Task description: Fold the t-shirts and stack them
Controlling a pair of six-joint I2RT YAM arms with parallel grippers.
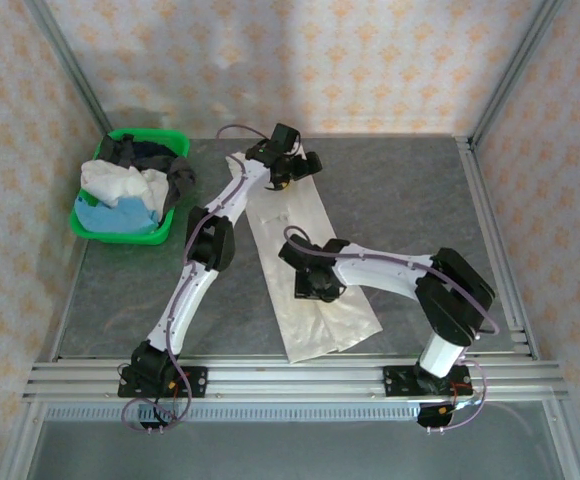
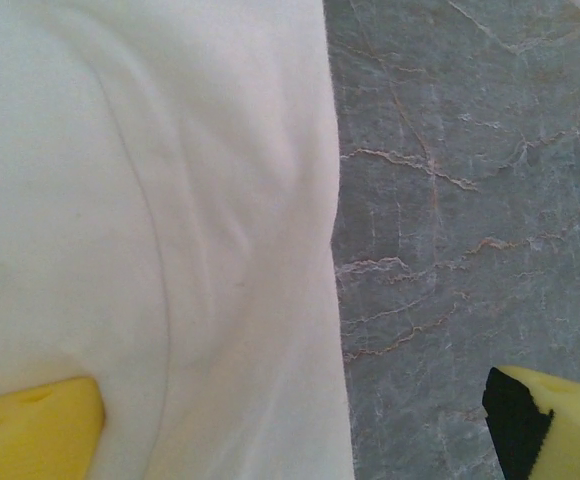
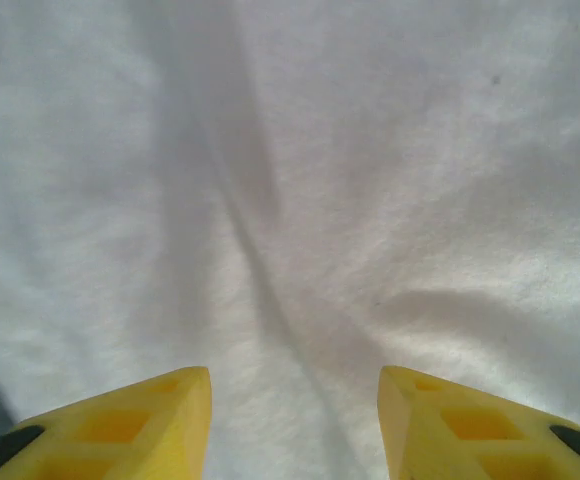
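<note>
**White shirt laid out in a strip, both grippers moving over it**

Starting at the far-left corner of the grey marbled tabletop (image 1: 410, 190), you've got the green plastic basket (image 1: 120, 238). It holds a heap of soft t-shirts: a crumpled white one (image 1: 115, 182) on top, a light blue one (image 1: 110, 215) at the near side, and a black one (image 1: 155, 155) draped over the far rim.

Moving right, your left gripper (image 1: 292, 170) is at the far end of the long shiny white t-shirt (image 1: 325, 320). That shirt is folded into a narrow strip running diagonally from the far middle of the tabletop to its near edge. In the left wrist view the left gripper (image 2: 290, 435) has its jaws spread wide. One yellow fingertip (image 2: 30, 430) is over the cloth (image 2: 150, 200) and the other is over bare tabletop (image 2: 470, 250), so it straddles the shirt's straight edge. Nothing is caught between them.

Further right, your right gripper (image 1: 315, 285) is over the middle of the same strip. From the right wrist, the right gripper (image 3: 295, 420) has its jaws partway apart, with flat white cloth (image 3: 370, 150) under the gap and a soft crease running down between them. I can't tell if the tips are touching the fabric, but nothing is pinched.
</note>
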